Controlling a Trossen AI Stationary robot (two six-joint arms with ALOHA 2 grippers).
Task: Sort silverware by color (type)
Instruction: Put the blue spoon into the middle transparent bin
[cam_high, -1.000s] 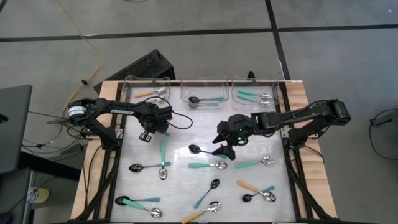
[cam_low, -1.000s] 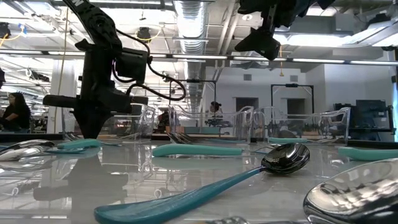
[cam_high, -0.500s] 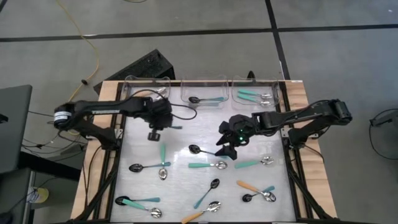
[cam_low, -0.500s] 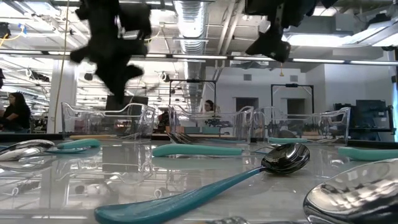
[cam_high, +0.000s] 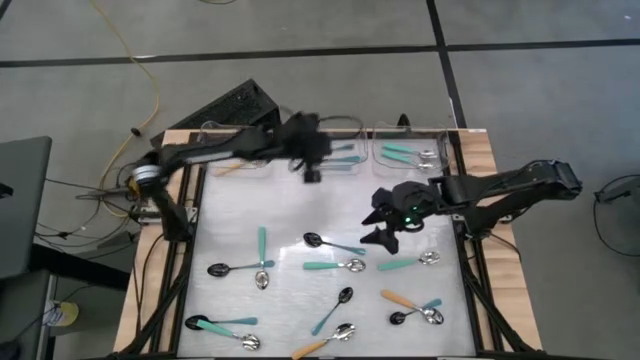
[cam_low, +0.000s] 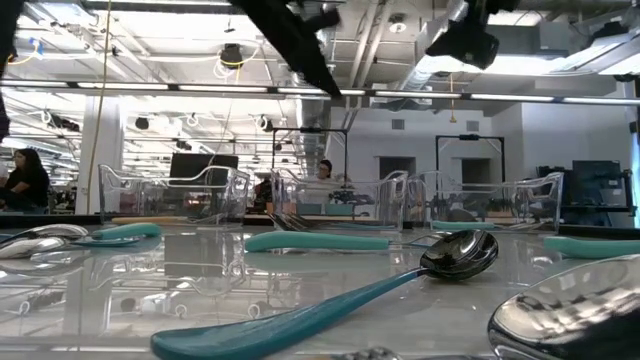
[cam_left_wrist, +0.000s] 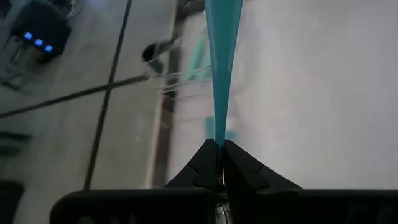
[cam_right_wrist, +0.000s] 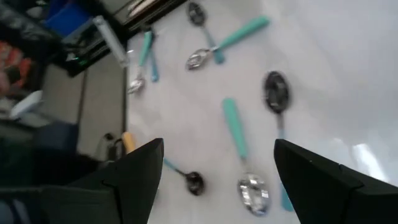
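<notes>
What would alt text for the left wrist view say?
The left gripper has its fingers shut on the slim teal handle of a spoon, which points away over the pale table.

A: What colours mark the spoons (cam_high: 336, 266)?

B: Teal handles on most, orange on a few; bowls shiny silver or black.

A: And the surroundings?

B: The worktop (cam_high: 290, 215) is pale white with a light wooden border; the bins (cam_high: 328, 145) are clear; both arms are black, the left pincer (cam_left_wrist: 217, 163) black around a teal handle (cam_left_wrist: 220, 68).
</notes>
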